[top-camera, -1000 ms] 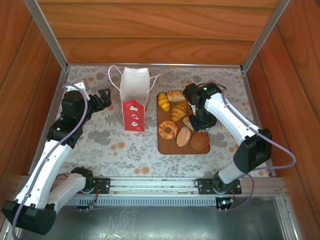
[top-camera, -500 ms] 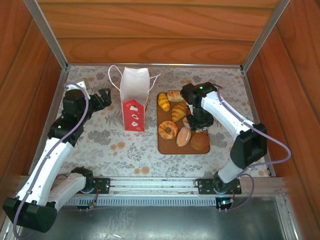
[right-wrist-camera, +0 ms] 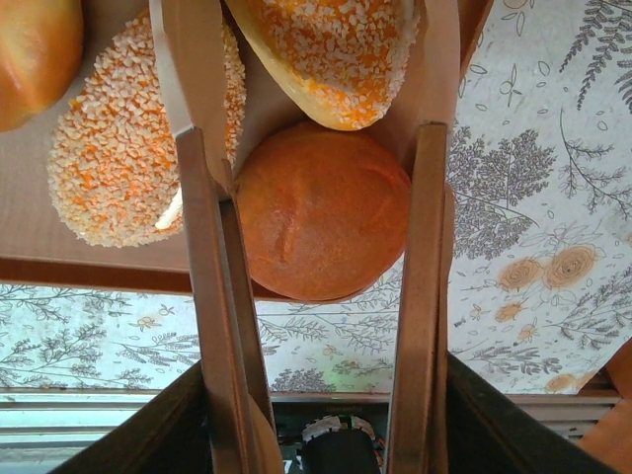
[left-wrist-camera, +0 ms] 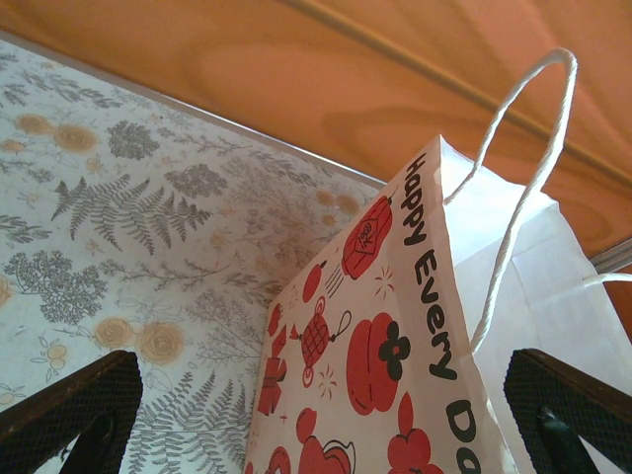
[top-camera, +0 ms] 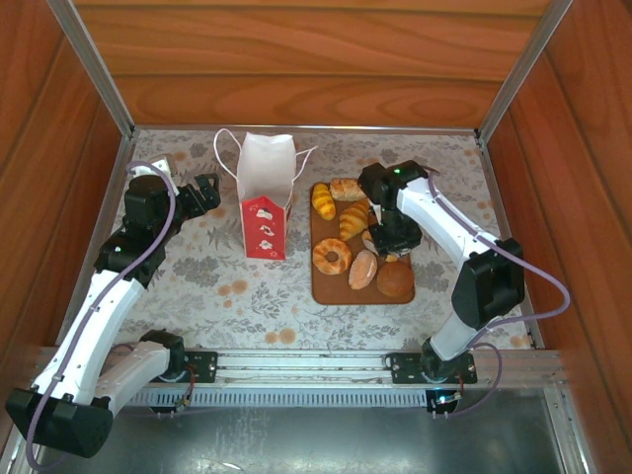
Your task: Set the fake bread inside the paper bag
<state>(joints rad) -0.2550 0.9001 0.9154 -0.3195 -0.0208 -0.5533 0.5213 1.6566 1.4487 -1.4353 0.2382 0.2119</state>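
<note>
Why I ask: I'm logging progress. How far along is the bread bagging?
Done: nothing looks bagged; the fake bread lies on the board. In hand: the right gripper holds tongs straddling the seeded bread behind the brown bun. Remaining: all of it goes into the paper bag, beside the open left gripper.

bag [top-camera: 265, 197] on table [top-camera: 217, 286], left of board [top-camera: 331, 293] | bread [top-camera: 354, 219] on board | doughnut [top-camera: 332, 256] near left, bun [top-camera: 396, 279] near right corner | left hand [top-camera: 204, 193] left of bag | right hand [top-camera: 388, 249] over board's right side, just behind bun
</note>
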